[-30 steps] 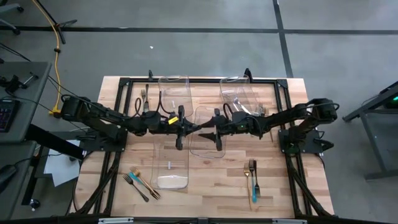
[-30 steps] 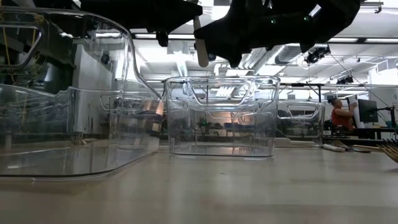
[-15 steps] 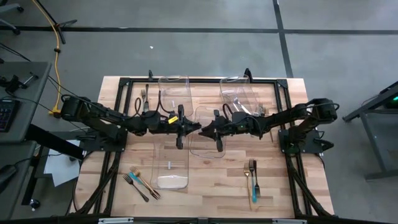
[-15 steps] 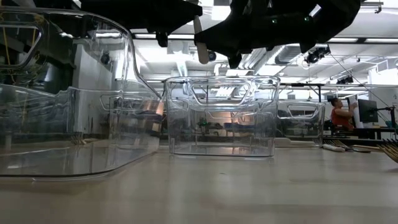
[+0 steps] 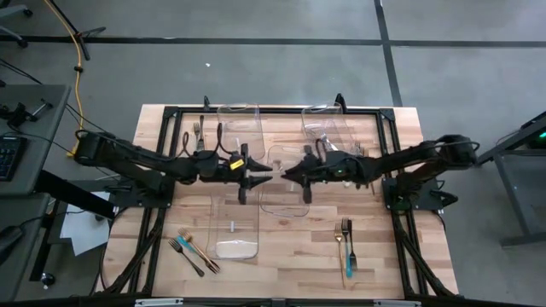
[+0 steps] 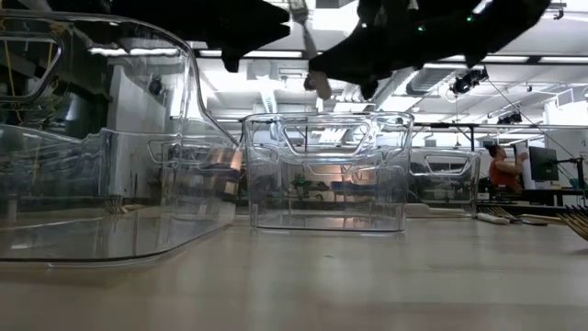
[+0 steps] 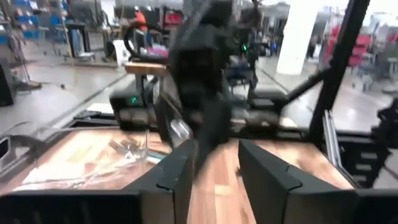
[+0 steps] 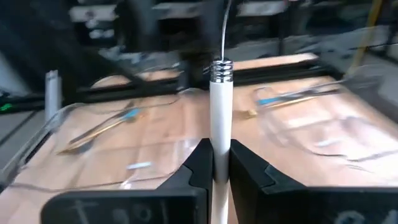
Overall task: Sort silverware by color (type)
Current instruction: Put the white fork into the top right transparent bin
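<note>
Above the middle clear bin (image 5: 286,192), my two grippers face each other. My right gripper (image 5: 288,176) (image 8: 219,163) is shut on a piece of silverware with a white handle and a thin metal shaft (image 8: 219,99) (image 6: 310,51). My left gripper (image 5: 264,175) (image 7: 214,169) stands open just left of it, with nothing between its fingers. More silverware lies flat on the table: teal, gold and dark forks near left (image 5: 193,251), gold and teal forks near right (image 5: 345,243), and a fork at the far left (image 5: 198,130). My right gripper pinches the white handle (image 8: 219,140) between its two fingers (image 8: 200,163), below the silver collar. The fingers come nearly level from the table's right and lie across the handle. The piece is lifted clear above the middle bin, roughly upright and tilted, metal end up (image 6: 299,11).
Clear bins stand at far left (image 5: 239,124), far right (image 5: 328,128), middle and near left (image 5: 235,234). A black frame (image 5: 171,115) runs along the table's edges. More silverware lies by the far right bin (image 5: 359,152). A person (image 6: 503,170) sits far beyond the table.
My left gripper has opened, let go of the white-handled piece and drawn slightly toward the table's left. My right gripper has pulled back toward the table's right with the piece. The piece has tipped from upright to slanted and stays clear above the middle bin.
</note>
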Controlling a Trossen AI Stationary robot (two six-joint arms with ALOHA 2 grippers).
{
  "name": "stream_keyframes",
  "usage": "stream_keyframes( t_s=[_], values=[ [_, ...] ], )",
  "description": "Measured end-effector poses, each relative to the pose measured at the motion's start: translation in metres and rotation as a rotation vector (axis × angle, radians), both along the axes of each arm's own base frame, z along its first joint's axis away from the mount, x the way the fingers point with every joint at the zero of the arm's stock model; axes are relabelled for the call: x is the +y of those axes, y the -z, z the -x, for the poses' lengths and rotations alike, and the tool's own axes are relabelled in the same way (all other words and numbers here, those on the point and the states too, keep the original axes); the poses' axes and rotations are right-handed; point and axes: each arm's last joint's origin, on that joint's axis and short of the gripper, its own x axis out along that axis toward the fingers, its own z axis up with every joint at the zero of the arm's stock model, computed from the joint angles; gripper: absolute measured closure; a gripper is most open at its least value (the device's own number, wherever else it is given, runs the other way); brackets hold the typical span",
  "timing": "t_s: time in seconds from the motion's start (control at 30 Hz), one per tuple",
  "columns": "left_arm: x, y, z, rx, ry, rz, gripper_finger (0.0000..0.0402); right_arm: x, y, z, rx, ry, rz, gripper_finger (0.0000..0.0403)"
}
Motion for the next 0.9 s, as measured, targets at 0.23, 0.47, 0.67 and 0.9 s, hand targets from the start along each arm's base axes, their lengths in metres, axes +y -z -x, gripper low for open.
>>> stream_keyframes(
  t_s=[0.23,0.47,0.67,0.9],
  values=[
    [0.002,-0.017,0.025,0.073,-0.018,-0.018,0.0264,-0.006,-0.005,0.055,-0.073,0.191,0.028,0.0380],
    [0.006,-0.004,0.043,-0.051,-0.110,-0.088,0.0266,-0.007,-0.007,0.091,-0.155,0.243,0.002,0.0380],
    [0.011,0.004,0.050,-0.098,-0.135,-0.060,0.0267,-0.007,-0.009,0.097,-0.166,0.233,0.033,0.0380],
    [0.011,0.004,0.050,-0.101,-0.128,-0.075,0.0267,-0.007,-0.008,0.097,-0.160,0.229,0.050,0.0380]
  ],
)
